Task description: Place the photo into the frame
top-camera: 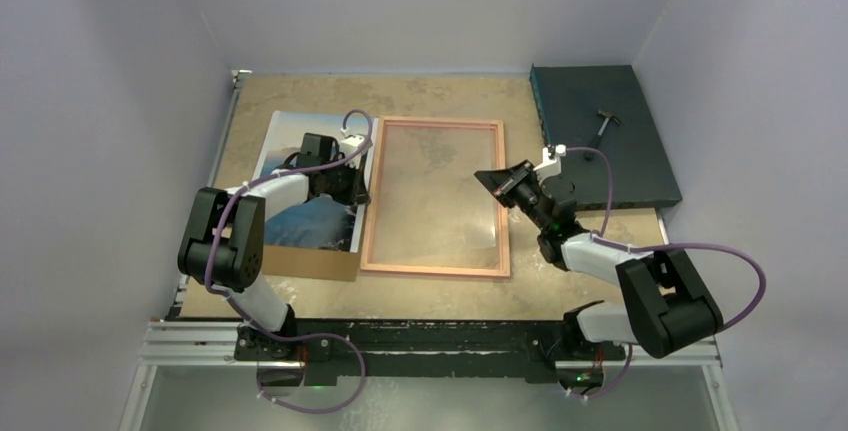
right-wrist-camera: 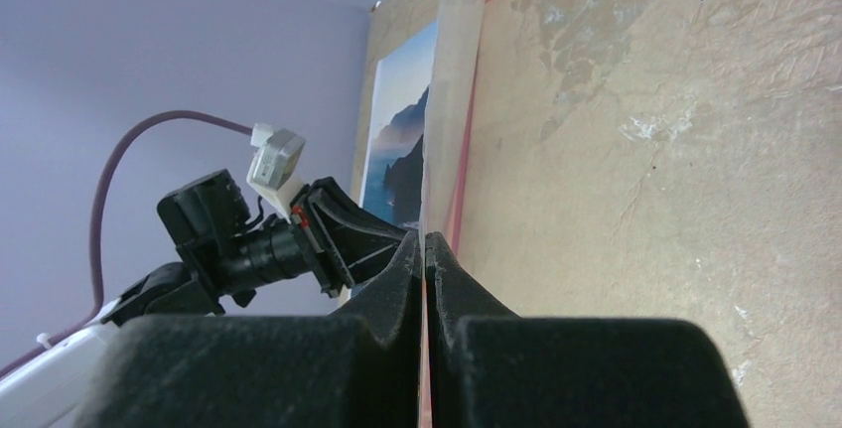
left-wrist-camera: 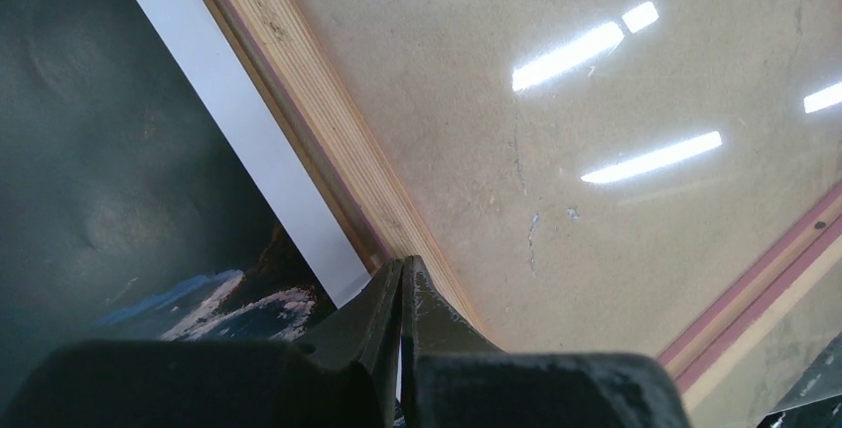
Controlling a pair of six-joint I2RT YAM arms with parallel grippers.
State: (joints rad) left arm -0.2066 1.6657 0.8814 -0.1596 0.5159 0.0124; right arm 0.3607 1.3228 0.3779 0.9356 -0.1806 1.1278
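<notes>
noted closed: right gripper, above frame; left gripper, at frame (top-camera: pixel 433 270) rail; could shove frame over photo (top-camera: pixel 318 223) (creasing it) if pressed sideways.

Soft even light; pane (left-wrist-camera: pixel 596 200) glare, seemingly overhead.

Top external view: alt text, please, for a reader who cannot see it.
A pinkish thin-railed rectangular picture frame lies flat at centre, the shut left pincer at its left rail, the shut right pincer raised above its right. A rectangular paper mountain photo lies beside it over a brown board.
</notes>
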